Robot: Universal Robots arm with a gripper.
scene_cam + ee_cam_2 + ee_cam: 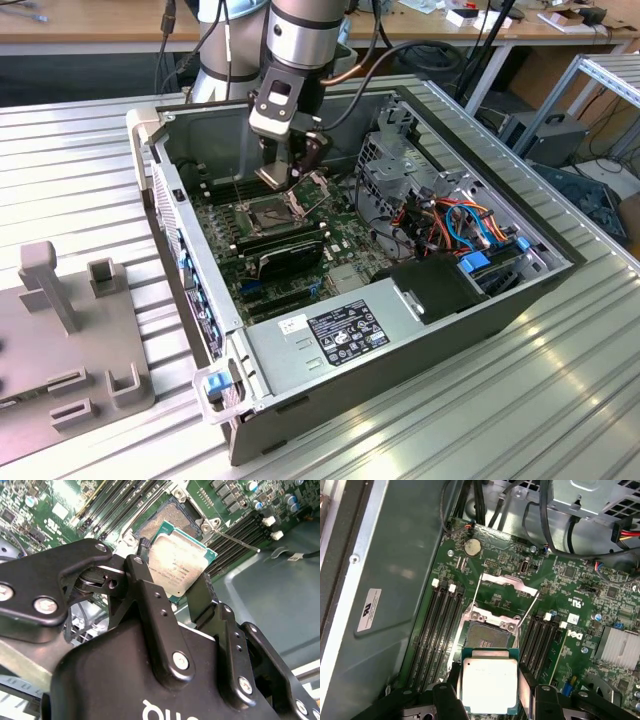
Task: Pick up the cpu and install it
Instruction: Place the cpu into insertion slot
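First wrist view: cpu (489, 685), flat, clamped in my pincer (489, 679), held apart from the open socket (487, 636). Exterior view: socket at 7 o'clock from pincer. Pickup done; seating outstanding.

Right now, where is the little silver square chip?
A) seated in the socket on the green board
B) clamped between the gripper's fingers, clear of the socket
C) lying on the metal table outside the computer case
B: in the first wrist view the cpu is clamped between the fingers of the gripper, while the socket beyond it lies open and empty.
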